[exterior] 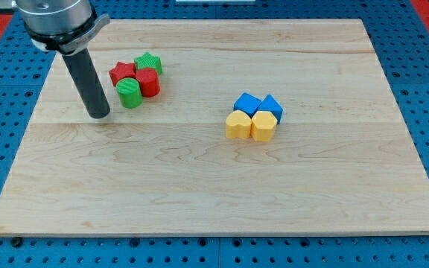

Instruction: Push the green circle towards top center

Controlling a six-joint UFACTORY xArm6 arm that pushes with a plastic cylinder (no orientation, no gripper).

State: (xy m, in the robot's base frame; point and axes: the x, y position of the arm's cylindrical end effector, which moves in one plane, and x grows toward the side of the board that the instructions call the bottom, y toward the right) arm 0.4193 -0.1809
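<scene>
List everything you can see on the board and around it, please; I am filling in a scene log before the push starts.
green circle: 1, green, bottom of the left cluster, touching the red blocks
green star: 1, green, top of the left cluster
red star: 1, red, left side of that cluster
red block: 1, red, right of the green circle, shape unclear
blue blocks: 2, blue, right of centre, side by side
yellow blocks: 2, yellow, just below the blue ones, touching
board: 1, light wood
surface under the board: 1, blue, perforated
my tip: 1, dark rod end, left of the green circle, small gap
</scene>
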